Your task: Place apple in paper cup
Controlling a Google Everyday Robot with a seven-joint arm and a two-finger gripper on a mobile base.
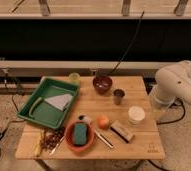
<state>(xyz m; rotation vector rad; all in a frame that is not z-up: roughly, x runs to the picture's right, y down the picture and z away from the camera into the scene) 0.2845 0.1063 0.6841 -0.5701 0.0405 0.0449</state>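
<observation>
We judge the task barely begun: of the 2 steps, picking up and dropping in, neither is done. The apple (103, 121) lies on the worktop (139, 145), near the front edge around the middle, free of any grip. The paper cup (136, 114) stands upright at 3 o'clock from the apple, near it but apart, and its mouth looks empty, though we cannot see down to the bottom. What is left is the whole reach, grasp, lift, carry and release.

The arm (179, 85) sits off the worktop at 3 o'clock, with only its white bulky links showing. It runs out past the right edge and dips behind the worktop's side. The gripper is out of view somewhere beyond those links, so we cannot tell whether it is open or closed. Nothing of the arm reaches over the boards.

Around the apple it is crowded. A bowl (69, 137) holding a green sponge (80, 135) lies at 8 o'clock from it, a pale block (121, 131) at 4 o'clock, and a thin utensil lies just beside it toward the front, too blurred to name. A metal cup (118, 96) stands at 11 o'clock from the paper cup. The dark clutter at the front left corner is also beyond making out.
</observation>
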